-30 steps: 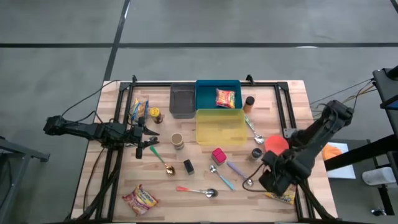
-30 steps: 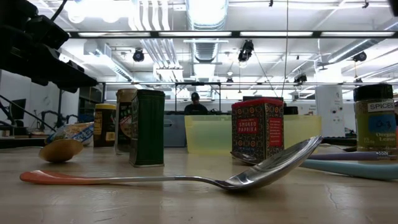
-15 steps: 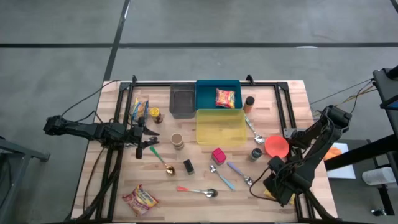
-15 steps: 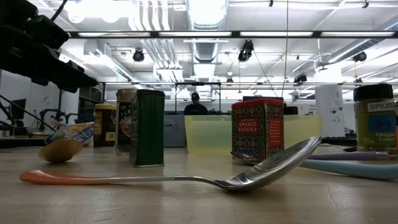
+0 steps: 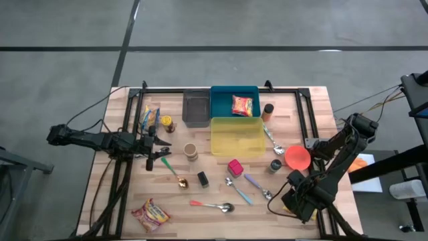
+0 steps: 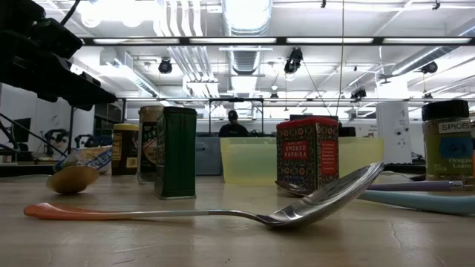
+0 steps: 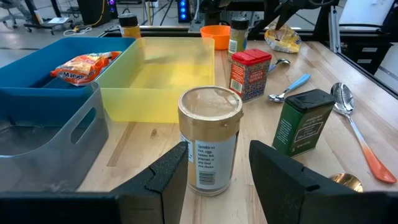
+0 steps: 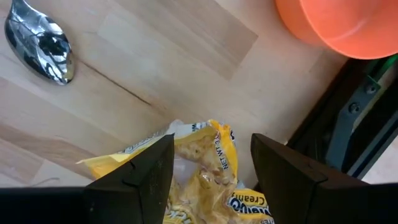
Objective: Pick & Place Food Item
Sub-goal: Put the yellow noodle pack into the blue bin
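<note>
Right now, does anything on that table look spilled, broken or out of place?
Nothing is spilled or broken. One oddity: a crinkled yellow snack packet lies at the wooden table's right edge beside the metal frame, under the right gripper, whose jaws stand open on either side of it.

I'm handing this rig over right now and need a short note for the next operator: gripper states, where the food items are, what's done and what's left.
Right gripper: open, fingers either side of the yellow snack packet at the table's near right edge, beside the orange bowl; not gripped yet.
Left gripper: open, waiting at the left side, facing a brown-lidded jar, holding nothing.
Done: one red snack packet lies in the blue bin.
Left: close on the yellow packet and place it. Another packet lies at the near left, one more at the far left. The yellow bin looks empty.
</note>
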